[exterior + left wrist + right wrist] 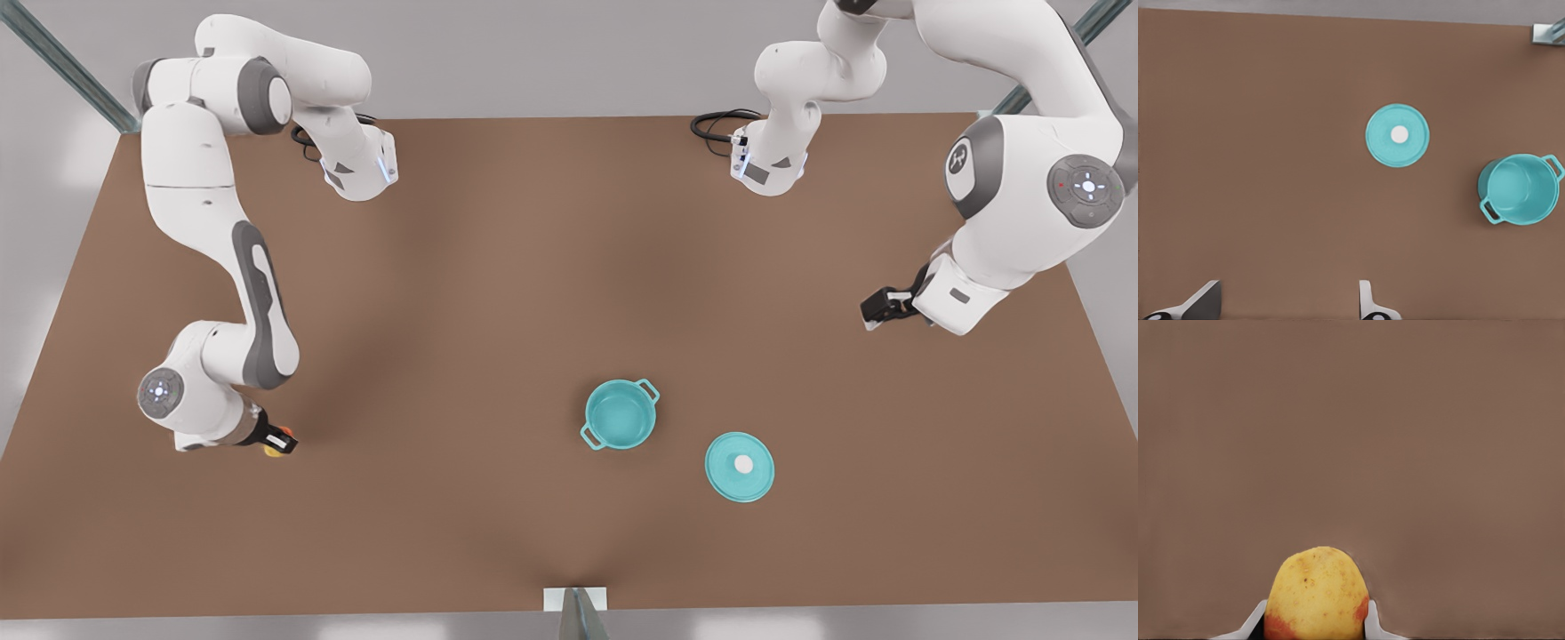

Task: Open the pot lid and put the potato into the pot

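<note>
Already our right gripper [1315,628] clamps the potato [1317,593] over the table [498,293]: firm, rounded, slippery; left gripper [1288,303] gapes empty.

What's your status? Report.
Right end effector shut on potato, front view's left. Left end effector open, waiting. Lid off, beside open pot. Nothing blocking the pot.

The right gripper [281,442] hangs low over the tabletop, at the front view's left, its fingers [1373,619] clamped on the potato [1317,593]. The left gripper [876,311] hovers near the opposite side edge, fingers [1366,298] spread wide.
</note>
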`<action>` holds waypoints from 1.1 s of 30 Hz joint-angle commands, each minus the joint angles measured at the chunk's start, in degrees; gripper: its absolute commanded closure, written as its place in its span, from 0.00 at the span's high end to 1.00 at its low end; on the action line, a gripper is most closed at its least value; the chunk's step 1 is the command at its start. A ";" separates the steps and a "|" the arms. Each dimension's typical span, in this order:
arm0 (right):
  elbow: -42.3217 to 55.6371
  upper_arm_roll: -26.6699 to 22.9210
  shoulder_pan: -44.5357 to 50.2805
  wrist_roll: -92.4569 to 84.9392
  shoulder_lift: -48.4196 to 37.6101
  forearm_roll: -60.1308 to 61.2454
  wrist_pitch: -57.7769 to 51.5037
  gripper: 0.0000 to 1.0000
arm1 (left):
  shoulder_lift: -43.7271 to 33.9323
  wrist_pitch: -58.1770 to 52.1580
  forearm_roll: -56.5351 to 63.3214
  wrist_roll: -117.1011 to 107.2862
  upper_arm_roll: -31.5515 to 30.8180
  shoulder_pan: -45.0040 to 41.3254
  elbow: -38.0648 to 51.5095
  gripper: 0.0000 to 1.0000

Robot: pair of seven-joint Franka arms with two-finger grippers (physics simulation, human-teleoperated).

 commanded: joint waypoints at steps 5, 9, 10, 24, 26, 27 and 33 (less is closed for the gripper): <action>2.72 4.64 7.86 0.93 -3.16 2.28 -9.24 0.52 | -0.05 0.34 0.79 -1.53 0.00 0.01 0.03 1.00; 7.38 4.64 17.71 3.13 -3.07 2.19 -10.21 0.52 | -0.05 0.26 0.70 -1.44 0.00 0.01 0.03 1.00; 9.57 4.64 20.43 4.09 -2.72 2.19 -10.21 0.52 | -0.05 0.26 0.70 -1.44 0.00 0.01 0.03 1.00; 29.53 9.91 33.71 14.90 16.70 1.75 10.78 0.52 | 0.56 0.17 0.08 -1.35 -0.09 0.01 0.56 1.00; 31.28 10.35 35.11 16.05 19.95 1.75 15.98 0.52 | 0.65 0.17 0.08 -1.35 -0.09 0.01 0.56 1.00; 32.51 10.62 35.38 17.54 21.27 1.66 17.29 0.52 | 0.65 0.17 0.08 -1.35 0.00 0.01 0.56 1.00; 34.71 12.29 37.05 18.86 25.85 1.66 25.03 0.54 | 0.65 0.17 0.08 -1.35 -0.09 -0.07 0.56 1.00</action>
